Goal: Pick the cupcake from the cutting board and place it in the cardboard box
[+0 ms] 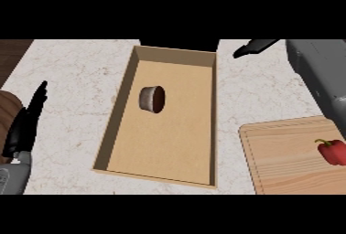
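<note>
The cupcake [152, 99] lies on its side on the floor of the open cardboard box [116, 114], in the box's upper half, grey wrapper to the left and dark top to the right. No hand touches it. My right hand [255, 47] shows at the top right beyond the box's far right corner, its black fingers straight and pointing left, with the grey forearm running down the right edge. At the left edge my left hand [25, 122] rests with fingers straight and pointing up. The wooden cutting board [283, 160] sits at the lower right.
A red bell pepper [332, 151] lies on the cutting board near the right edge. A brown wooden object [7, 109] pokes in at the left edge behind my left hand. Pale marble counter [74, 68] surrounds the box.
</note>
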`<state>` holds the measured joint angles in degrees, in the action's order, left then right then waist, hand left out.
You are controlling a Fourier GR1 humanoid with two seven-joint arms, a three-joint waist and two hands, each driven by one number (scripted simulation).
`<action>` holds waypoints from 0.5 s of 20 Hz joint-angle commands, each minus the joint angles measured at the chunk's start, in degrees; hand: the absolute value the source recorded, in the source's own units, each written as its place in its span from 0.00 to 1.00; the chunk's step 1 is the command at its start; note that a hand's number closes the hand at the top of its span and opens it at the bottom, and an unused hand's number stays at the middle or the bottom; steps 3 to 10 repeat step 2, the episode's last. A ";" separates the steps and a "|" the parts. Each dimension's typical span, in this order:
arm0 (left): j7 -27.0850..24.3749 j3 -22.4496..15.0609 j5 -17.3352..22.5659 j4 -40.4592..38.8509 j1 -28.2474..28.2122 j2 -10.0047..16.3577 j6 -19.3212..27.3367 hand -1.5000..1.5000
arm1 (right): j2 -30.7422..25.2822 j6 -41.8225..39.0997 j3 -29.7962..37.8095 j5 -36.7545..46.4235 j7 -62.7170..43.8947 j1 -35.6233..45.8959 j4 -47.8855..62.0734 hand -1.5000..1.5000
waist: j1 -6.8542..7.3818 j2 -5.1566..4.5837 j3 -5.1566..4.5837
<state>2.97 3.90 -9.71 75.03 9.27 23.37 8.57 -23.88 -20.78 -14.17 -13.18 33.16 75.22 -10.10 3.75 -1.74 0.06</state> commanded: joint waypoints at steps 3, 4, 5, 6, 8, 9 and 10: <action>-0.05 0.51 0.59 0.74 -0.08 0.83 -1.38 0.50 | -6.04 -5.70 -2.47 3.92 4.98 -1.73 2.22 0.00 | 0.85 -0.24 0.06; -0.05 0.51 0.59 0.74 -0.08 0.83 -1.38 0.50 | -6.04 -5.70 -2.47 3.92 4.98 -1.73 2.22 0.00 | 0.85 -0.24 0.06; -0.05 0.51 0.59 0.74 -0.08 0.83 -1.38 0.50 | -6.04 -5.70 -2.47 3.92 4.98 -1.73 2.22 0.00 | 0.85 -0.24 0.06; -0.05 0.51 0.59 0.74 -0.08 0.83 -1.38 0.50 | -6.04 -5.70 -2.47 3.92 4.98 -1.73 2.22 0.00 | 0.85 -0.24 0.06; -0.05 0.51 0.59 0.74 -0.08 0.83 -1.38 0.50 | -6.04 -5.70 -2.47 3.92 4.98 -1.73 2.22 0.00 | 0.85 -0.24 0.06; -0.05 0.51 0.59 0.74 -0.08 0.83 -1.38 0.50 | -6.04 -5.70 -2.47 3.92 4.98 -1.73 2.22 0.00 | 0.85 -0.24 0.06; -0.05 0.51 0.59 0.74 -0.08 0.83 -1.38 0.50 | -6.04 -5.70 -2.47 3.92 4.98 -1.73 2.22 0.00 | 0.85 -0.24 0.06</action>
